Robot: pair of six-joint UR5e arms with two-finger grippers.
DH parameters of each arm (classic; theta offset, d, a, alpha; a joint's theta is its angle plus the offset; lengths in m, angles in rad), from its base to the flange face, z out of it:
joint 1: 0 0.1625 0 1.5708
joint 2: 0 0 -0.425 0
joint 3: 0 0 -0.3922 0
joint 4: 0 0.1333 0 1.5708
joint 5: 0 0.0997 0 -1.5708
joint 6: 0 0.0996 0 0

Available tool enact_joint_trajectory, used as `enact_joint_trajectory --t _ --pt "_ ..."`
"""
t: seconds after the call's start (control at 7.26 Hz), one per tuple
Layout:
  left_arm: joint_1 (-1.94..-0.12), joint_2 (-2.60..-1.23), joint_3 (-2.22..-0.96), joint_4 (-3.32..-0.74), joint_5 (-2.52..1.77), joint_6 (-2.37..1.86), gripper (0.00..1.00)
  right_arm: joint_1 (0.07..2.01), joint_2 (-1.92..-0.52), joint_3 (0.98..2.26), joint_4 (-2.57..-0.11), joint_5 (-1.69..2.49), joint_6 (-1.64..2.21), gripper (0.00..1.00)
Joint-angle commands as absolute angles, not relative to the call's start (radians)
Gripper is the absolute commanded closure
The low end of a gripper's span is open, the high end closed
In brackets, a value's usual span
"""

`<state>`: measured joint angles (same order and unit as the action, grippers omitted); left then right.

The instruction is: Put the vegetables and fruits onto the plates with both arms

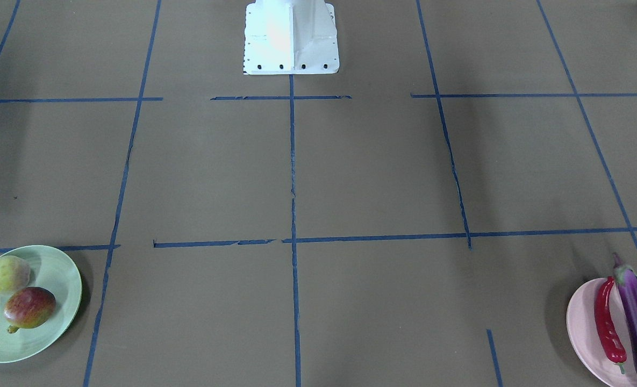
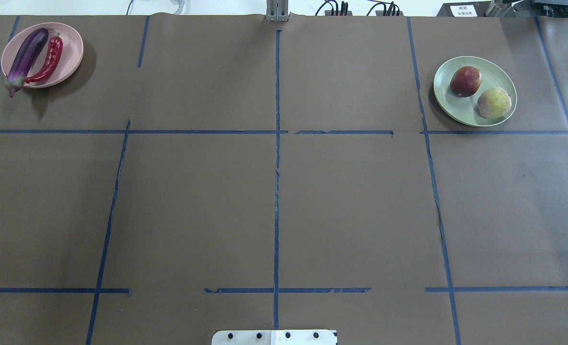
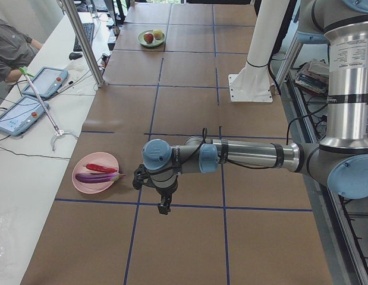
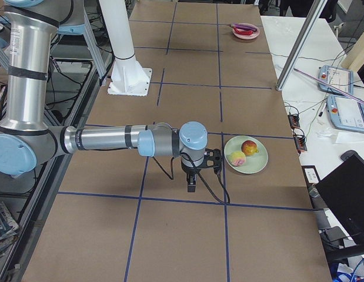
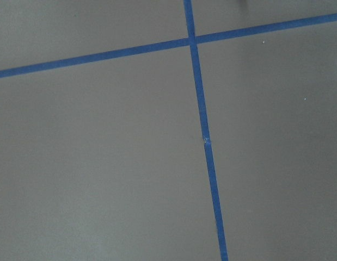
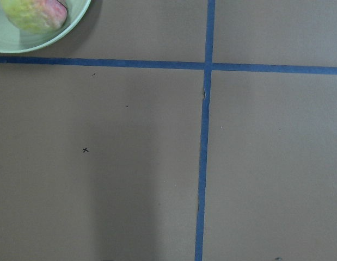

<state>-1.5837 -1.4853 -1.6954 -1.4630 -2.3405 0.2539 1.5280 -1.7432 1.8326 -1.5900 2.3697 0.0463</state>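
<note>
Lying side by side on pale pink plate [image 2: 75, 48] near left gripper [image 3: 163, 208], long slim glossy purple eggplant [image 2: 25, 56], greyish cap overhanging rim, shorter glossy red chili pepper [image 2: 50, 60], pale mint plate [image 2: 449, 103] near right gripper [image 4: 192, 187], blushed yellow-green fruit [image 2: 493, 102], red-mottled fruit [image 2: 465, 81], brown bench [image 2: 192, 201], cannot tell whether either gripper is apart or together.

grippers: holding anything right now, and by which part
Nothing held: eggplant and chili lie on the pink plate, both fruits on the green plate, clear of left gripper and right gripper.
</note>
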Motion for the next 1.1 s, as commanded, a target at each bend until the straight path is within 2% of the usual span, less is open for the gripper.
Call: enact_joint_trajectory --t 0.0,0.96 --pt "-1.583 -1.479 -1.681 -1.485 -2.347 0.250 0.00 1.526 -1.744 1.832 -1.586 2.370 0.048 0.00" --pt "-1.582 -1.477 -1.690 -1.502 -2.345 0.258 0.00 1.526 -1.744 1.827 -1.585 2.376 0.052 0.00"
